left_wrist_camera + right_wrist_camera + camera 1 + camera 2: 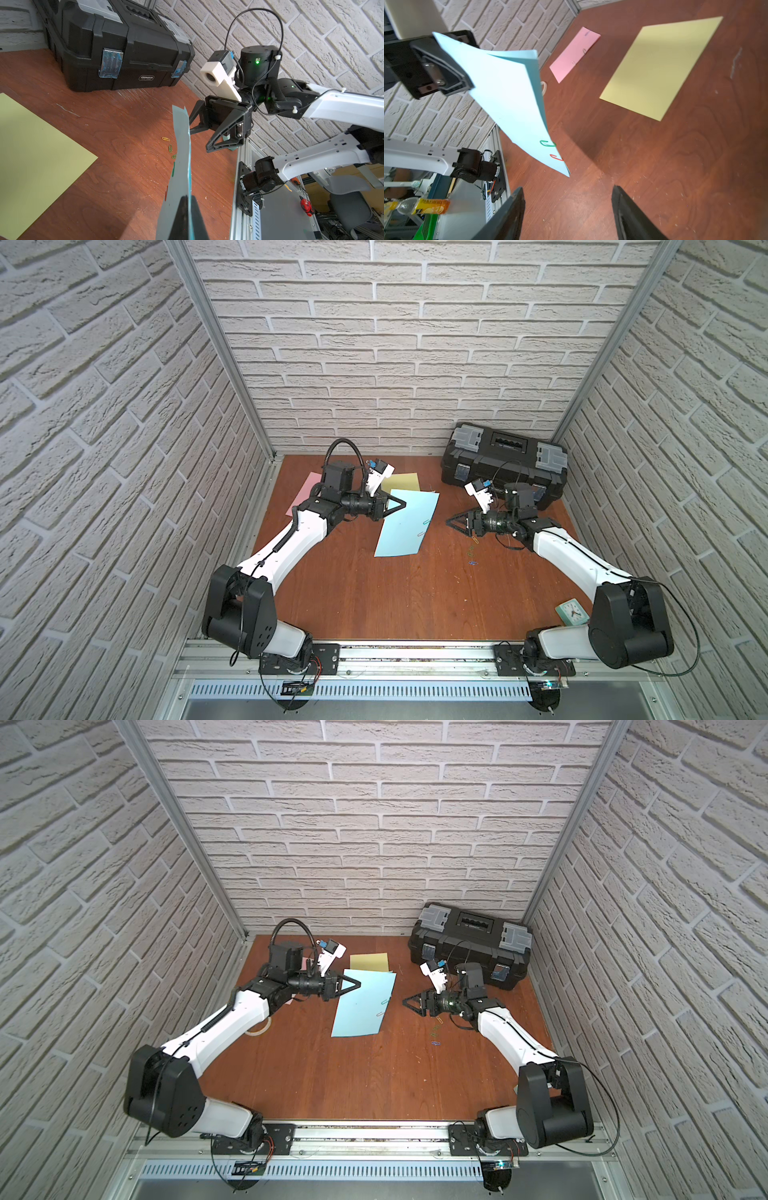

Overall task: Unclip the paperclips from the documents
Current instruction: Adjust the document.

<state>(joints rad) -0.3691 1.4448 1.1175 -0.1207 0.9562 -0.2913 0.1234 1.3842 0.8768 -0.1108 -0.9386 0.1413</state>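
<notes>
in both top views, your left jaws are pinching the light blue sheet (409,531) (361,1011) near its far-left corner, and the whole sheet hangs clear of the desk (374,593). a green clip (426,522) and an orange clip (421,534) sit on its right edge. the yellow sheet (405,481) lies flat behind it and the pink sheet (305,493) is partly hidden under your left arm. your right jaws are spread, just right of the blue sheet and not touching it. loose clips (472,549) lie on the desk below them. the toolbox (503,460) is at the back right and the clock (573,611) near the front right.

in the left wrist view, you see the light blue sheet (178,187) almost edge-on, clamped in your left jaws, with the right jaws open beyond it and loose clips (169,145) on the wood.

in the right wrist view, your right jaws stand wide apart over bare wood. the green clip (547,143) and orange clip (556,158) grip the hanging sheet's lower edge. the pink sheet (574,55) carries two clips too small to tell the colour.
</notes>
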